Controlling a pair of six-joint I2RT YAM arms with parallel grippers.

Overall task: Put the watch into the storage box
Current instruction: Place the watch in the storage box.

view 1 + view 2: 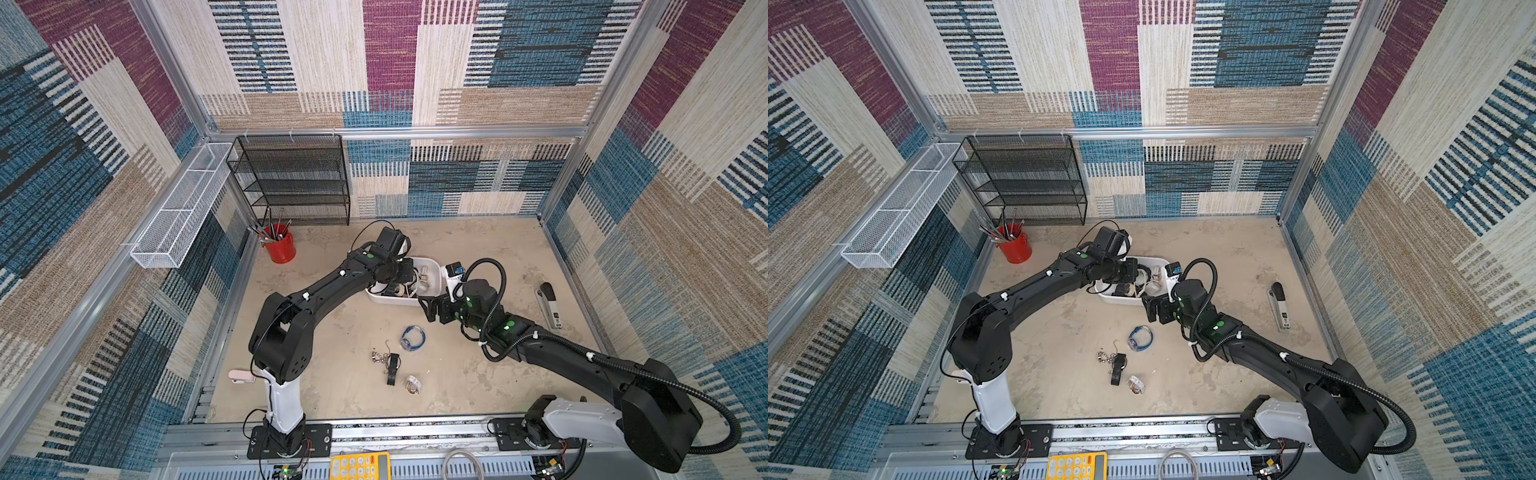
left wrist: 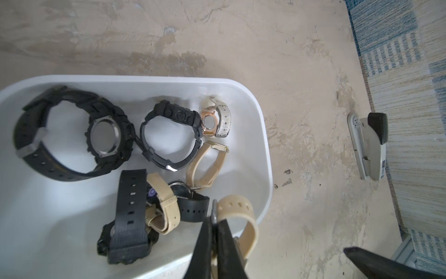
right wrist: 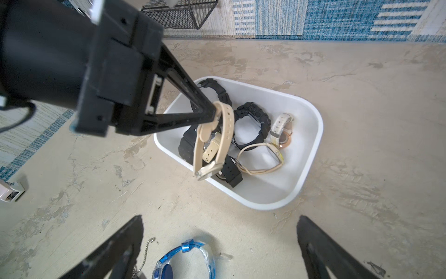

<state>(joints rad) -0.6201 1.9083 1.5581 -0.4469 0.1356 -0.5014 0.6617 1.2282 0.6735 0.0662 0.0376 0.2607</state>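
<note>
Beige silicone, by the look of it: the watch [image 3: 225,130] is a soft strap buckled into a loop with a small case at its low end; judged light, bendy, and rubbery enough not to slip.

Left gripper [image 3: 213,113]: jaws pinched fully together on the top bend of the strap; watch dangles free beneath, case lowest, so it may swing if the arm jerks.

Position: hanging over the storage box [image 3: 313,116], at the edge nearest the left arm; in the left wrist view the strap lies across the rim line, so whether it is fully inside the wall I cannot tell.

Box already holds several black watches [image 3: 251,125] and pale ones; a landing on them would be cushioned; the glass face is the one fragile part.

Hold judged sound; the strap is the right place to grip, not the case; nudge further inward before letting go.

Right gripper [image 3: 220,217]: jaws spread wide, empty, hovering over the table [image 3: 362,96] near the box, above a blue watch [image 3: 185,261].
</note>
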